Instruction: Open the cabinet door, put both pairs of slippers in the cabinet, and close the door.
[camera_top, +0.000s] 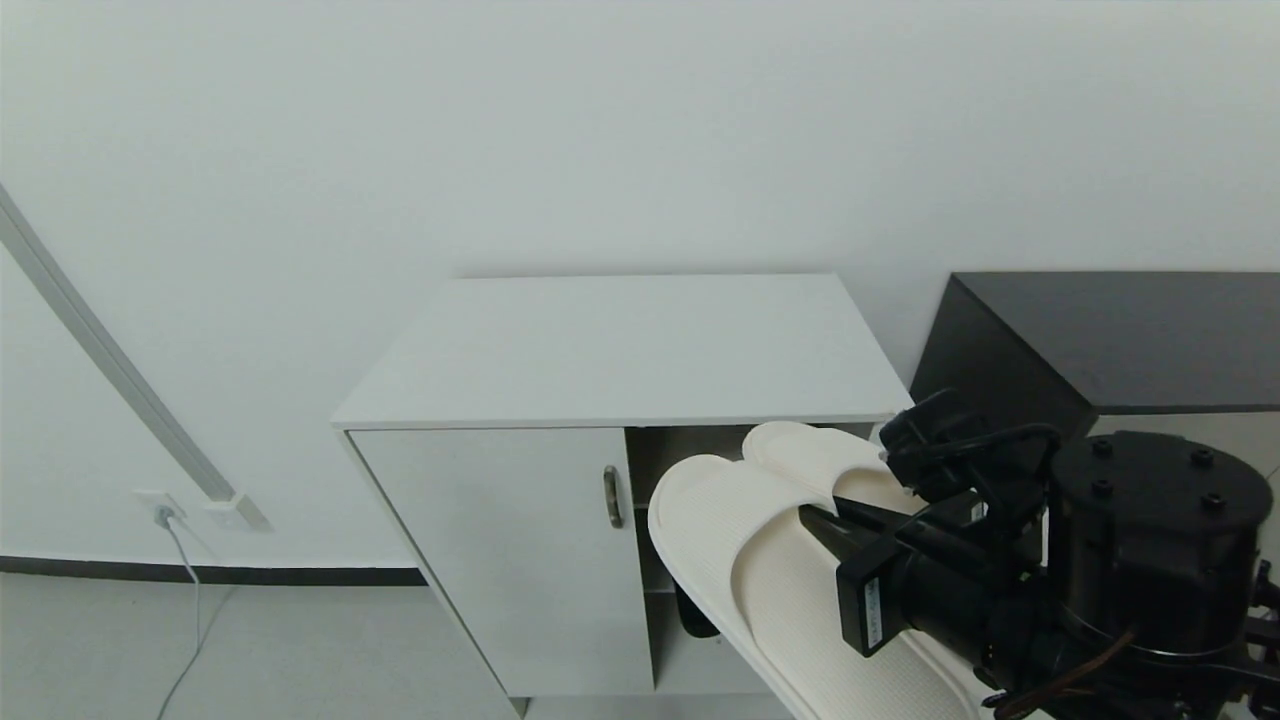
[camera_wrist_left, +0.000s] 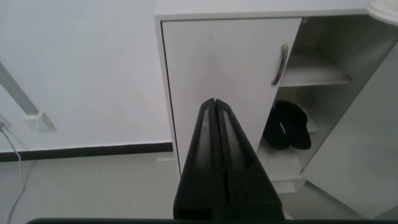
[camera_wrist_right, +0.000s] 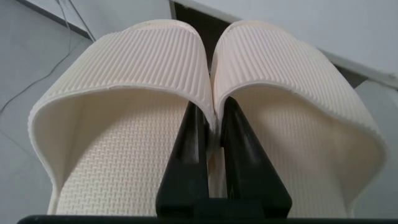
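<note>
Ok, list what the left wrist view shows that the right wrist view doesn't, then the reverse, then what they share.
Left wrist view: the left fingers shut on nothing, the cabinet's closed door with its handle, and the black slippers under a shelf in the open side.
Right wrist view: the right fingers clamped on the touching inner edges of the white slippers.
Both: the grey floor and a cable.
</note>
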